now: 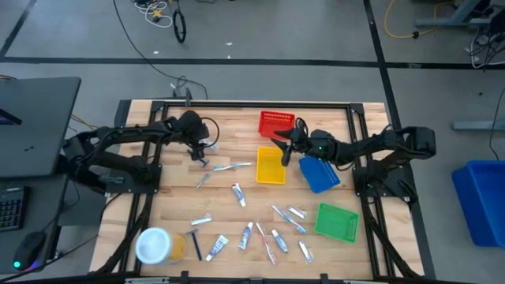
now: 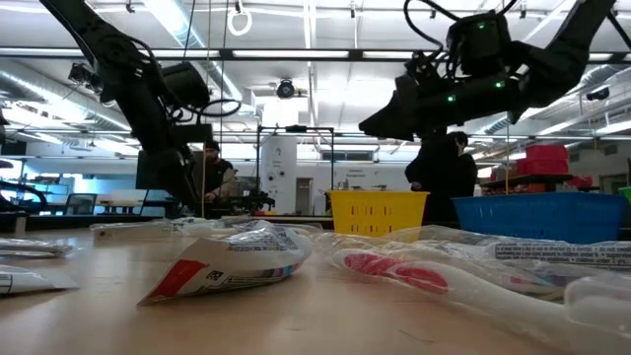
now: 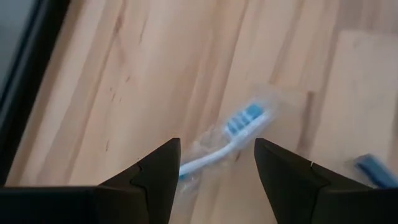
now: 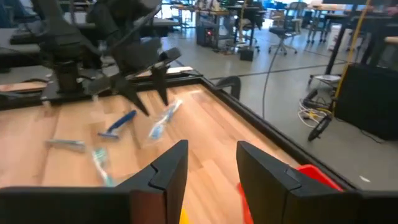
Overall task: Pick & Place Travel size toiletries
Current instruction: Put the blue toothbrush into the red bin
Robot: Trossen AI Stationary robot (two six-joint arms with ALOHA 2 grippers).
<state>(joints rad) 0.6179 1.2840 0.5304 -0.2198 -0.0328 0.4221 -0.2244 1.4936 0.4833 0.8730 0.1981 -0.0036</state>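
L claw (image 3: 211, 163) apart, low over tabletop (image 1: 237, 225) w/ a wrapped blue-bristle toothbrush (image 3: 233, 134) under the gap, not gripped. R claw (image 1: 286, 150) apart, empty, raised betw red tray (image 1: 276, 123) & yellow tray (image 1: 271, 166). Other toiletries scattered at front of tabletop.

From table height I see a crumpled packet (image 2: 232, 258) with a red corner lying at 7 o'clock, a wrapped toothbrush (image 2: 414, 273) with a pink head beside it at 5 o'clock. Beyond stand a yellow tray (image 2: 378, 212) and a blue tray (image 2: 544, 216). The left arm (image 2: 148, 94) hangs at 10 o'clock, the right arm (image 2: 473, 74) at 1 o'clock, people behind.
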